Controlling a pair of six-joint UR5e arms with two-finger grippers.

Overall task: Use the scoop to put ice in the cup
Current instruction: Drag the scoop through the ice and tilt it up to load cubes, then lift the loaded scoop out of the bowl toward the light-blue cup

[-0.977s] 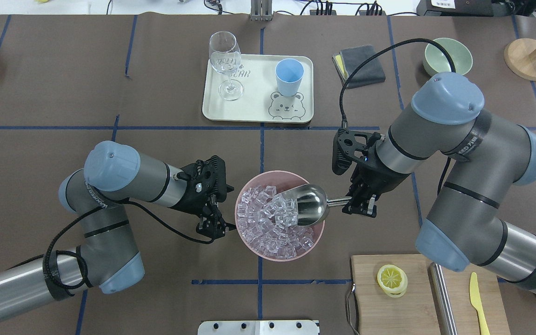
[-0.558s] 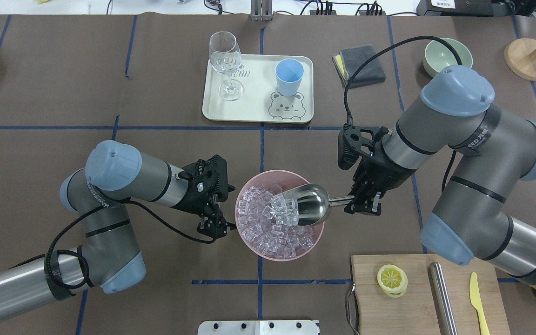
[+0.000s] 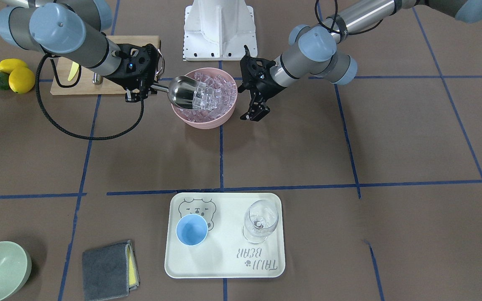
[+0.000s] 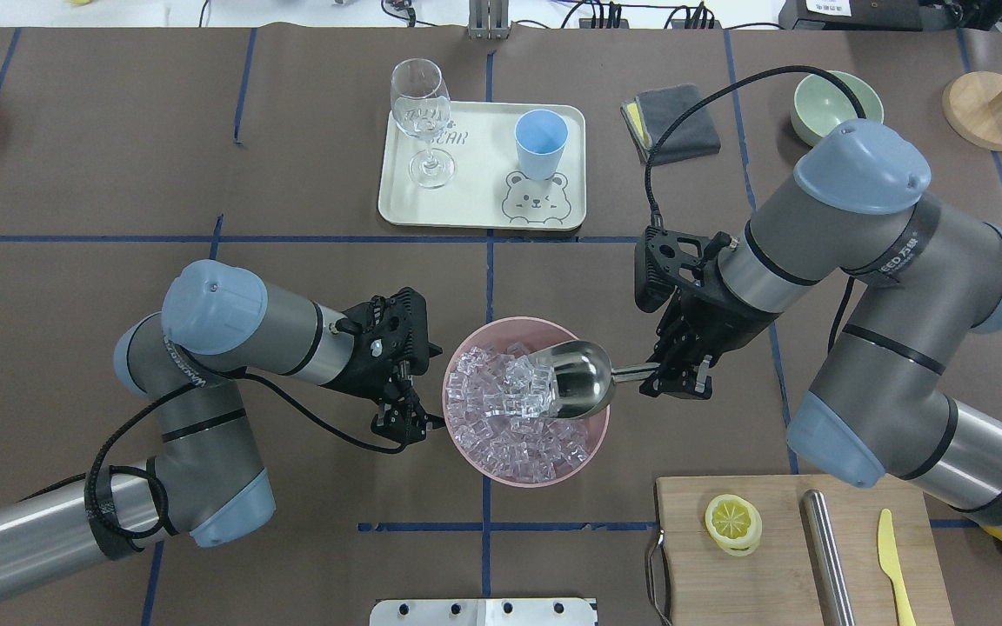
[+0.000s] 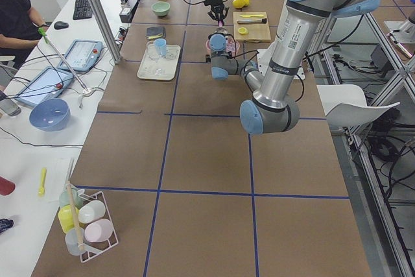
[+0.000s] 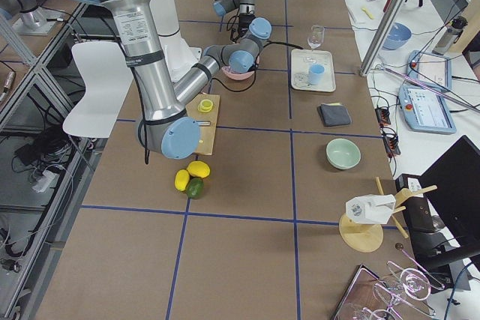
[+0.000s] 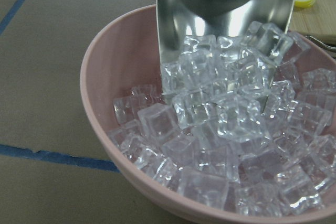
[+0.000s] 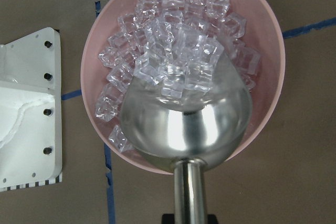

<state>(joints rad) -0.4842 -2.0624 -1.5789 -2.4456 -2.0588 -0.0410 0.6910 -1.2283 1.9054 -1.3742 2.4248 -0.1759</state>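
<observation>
The steel scoop (image 4: 584,382) lies tilted over the right half of the pink bowl (image 4: 553,326), its trough heaped with ice cubes (image 4: 527,387). More ice (image 4: 510,435) fills the bowl. My right gripper (image 4: 651,376) is shut on the scoop's rod handle, just outside the bowl's right rim. My left gripper (image 4: 401,417) looks open and empty, close beside the bowl's left rim. The right wrist view shows the loaded scoop (image 8: 194,124), and the left wrist view shows its mouth (image 7: 226,3). The light-blue cup (image 4: 541,139) stands empty on the cream tray (image 4: 475,191), far from both grippers.
A clear stemmed glass (image 4: 421,113) stands on the tray's left. A cutting board (image 4: 779,565) at front right holds a lemon half (image 4: 733,523), a steel rod (image 4: 827,556) and a yellow knife (image 4: 892,556). A grey cloth (image 4: 673,122) and a green bowl (image 4: 836,104) lie at back right.
The right gripper has barely moved, still holding the ice-filled scoop over the bowl. The left arm has barely moved.
</observation>
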